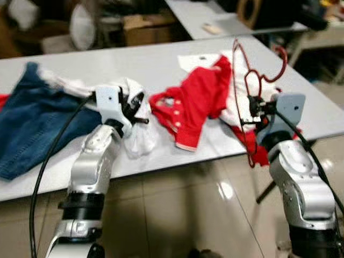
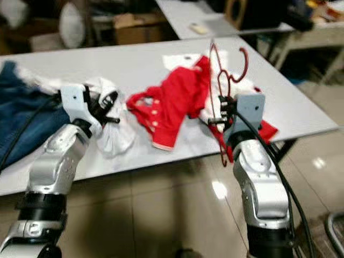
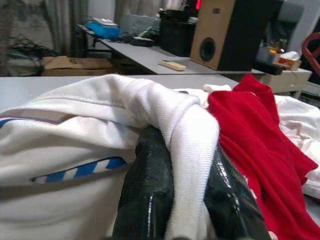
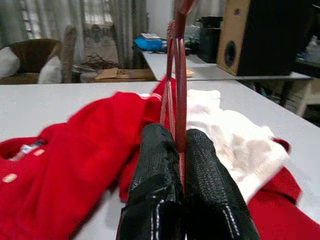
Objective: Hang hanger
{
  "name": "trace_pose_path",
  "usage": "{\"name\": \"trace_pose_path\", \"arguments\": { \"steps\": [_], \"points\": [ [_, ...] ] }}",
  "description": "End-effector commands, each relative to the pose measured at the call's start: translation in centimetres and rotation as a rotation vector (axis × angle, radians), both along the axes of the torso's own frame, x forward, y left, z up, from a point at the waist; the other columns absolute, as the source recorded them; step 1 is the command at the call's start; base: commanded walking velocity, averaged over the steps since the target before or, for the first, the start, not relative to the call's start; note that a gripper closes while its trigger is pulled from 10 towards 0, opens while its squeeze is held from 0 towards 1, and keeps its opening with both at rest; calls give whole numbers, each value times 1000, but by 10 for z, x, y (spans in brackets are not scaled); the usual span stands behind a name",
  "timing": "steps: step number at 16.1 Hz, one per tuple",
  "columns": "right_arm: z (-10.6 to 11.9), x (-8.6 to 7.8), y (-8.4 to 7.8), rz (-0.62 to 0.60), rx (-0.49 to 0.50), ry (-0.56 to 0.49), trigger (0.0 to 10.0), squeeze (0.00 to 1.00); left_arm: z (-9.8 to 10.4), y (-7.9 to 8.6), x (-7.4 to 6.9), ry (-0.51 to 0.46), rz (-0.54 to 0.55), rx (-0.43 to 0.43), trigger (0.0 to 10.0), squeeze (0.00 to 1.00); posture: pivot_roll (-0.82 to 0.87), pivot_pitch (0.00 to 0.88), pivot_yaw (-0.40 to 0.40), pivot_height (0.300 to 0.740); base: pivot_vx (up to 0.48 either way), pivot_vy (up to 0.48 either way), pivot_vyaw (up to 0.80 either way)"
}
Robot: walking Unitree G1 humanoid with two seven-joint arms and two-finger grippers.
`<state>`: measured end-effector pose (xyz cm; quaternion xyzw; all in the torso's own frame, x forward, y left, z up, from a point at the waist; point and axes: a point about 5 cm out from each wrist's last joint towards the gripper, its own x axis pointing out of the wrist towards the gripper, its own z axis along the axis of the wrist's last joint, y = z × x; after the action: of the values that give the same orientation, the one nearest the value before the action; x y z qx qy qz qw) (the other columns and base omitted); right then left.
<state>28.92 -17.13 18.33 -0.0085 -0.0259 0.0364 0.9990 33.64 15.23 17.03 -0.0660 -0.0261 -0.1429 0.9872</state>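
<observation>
Right gripper (image 4: 181, 150) clamps hanger (image 1: 244, 80); left gripper (image 3: 182, 170) apparently pinches white garment (image 3: 100, 130).

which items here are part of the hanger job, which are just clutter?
In play:
- red hanger, clamped upright in right gripper
- white garment, pinched by left gripper

Lying about:
- red shirt
- blue denim
- white cloth under the hanger
- speaker, cardboard box behind the table
</observation>
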Motion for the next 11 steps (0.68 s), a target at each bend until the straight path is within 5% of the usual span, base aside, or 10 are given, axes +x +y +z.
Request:
{"name": "trace_pose_path", "arguments": {
  "steps": [1,3,6,8,9,10,11],
  "points": [
    [4,0,0,-3,4,-12,10000,0,2,0,1,-11,2,13,10000,0,-84,0,29,740,0,0,-800],
    [4,-1,0,-9,3,-11,10000,0,0,0,5,-4,3,19,10000,0,-83,0,30,740,0,0,-800],
    [2,0,2,-4,-16,-12,10000,0,14,-14,46,34,-21,21,10000,0,-84,0,31,740,0,0,0],
    [2,-1,3,-6,-21,-15,10000,0,67,-44,66,-88,-126,-56,10000,0,-97,0,39,740,0,0,0],
    [3,-2,1,-18,-21,-18,10000,0,114,-64,68,-216,-234,-158,10000,0,-101,0,43,740,0,0,0],
    [4,-3,0,-31,-20,-24,10000,0,153,-73,64,-329,-319,-295,10000,0,-116,0,57,740,0,0,0],
    [5,-5,-4,-59,-14,-37,10000,0,212,-77,49,-528,-497,-549,10000,0,-130,0,73,740,0,0,0]
  ]
}}
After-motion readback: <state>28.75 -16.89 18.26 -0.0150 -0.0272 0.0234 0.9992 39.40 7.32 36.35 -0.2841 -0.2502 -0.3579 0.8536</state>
